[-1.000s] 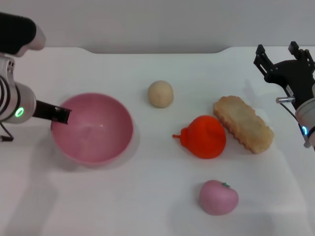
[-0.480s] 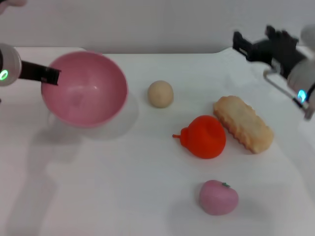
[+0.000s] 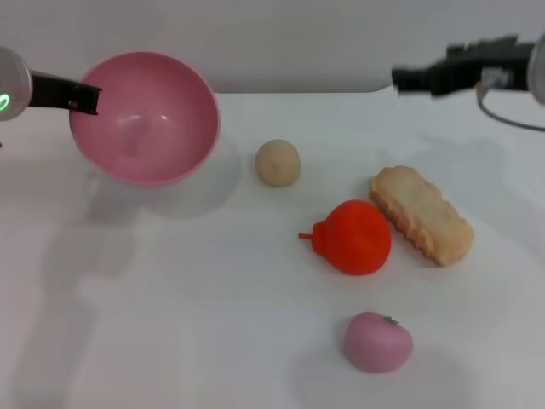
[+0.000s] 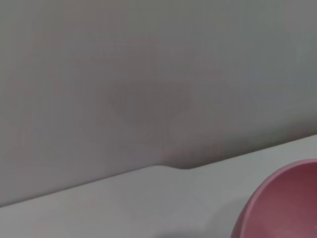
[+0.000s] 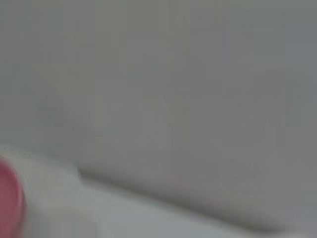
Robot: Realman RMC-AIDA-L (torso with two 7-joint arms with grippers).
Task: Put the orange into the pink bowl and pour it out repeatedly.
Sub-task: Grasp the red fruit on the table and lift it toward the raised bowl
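Observation:
The pink bowl [image 3: 145,119] hangs lifted above the table at the far left, tilted so its empty inside faces me. My left gripper [image 3: 85,96] is shut on its left rim. An edge of the bowl [image 4: 287,203] shows in the left wrist view, and a pink sliver of it [image 5: 10,198] in the right wrist view. The orange [image 3: 353,237] lies on the white table right of centre, its stem nub pointing left, with nothing touching it. My right gripper [image 3: 409,78] is raised at the far right, above the table's back edge and pointing left, well clear of the orange.
A beige ball [image 3: 278,162] rests behind the orange. A tan biscuit-like toy [image 3: 420,214] lies just right of the orange, almost touching it. A small pink peach-like toy [image 3: 378,342] sits near the front. A grey wall stands behind the table [image 3: 170,324].
My left gripper has lifted the pink bowl off the table, up and toward the back. My right arm has risen and swung its gripper leftward along the back edge.

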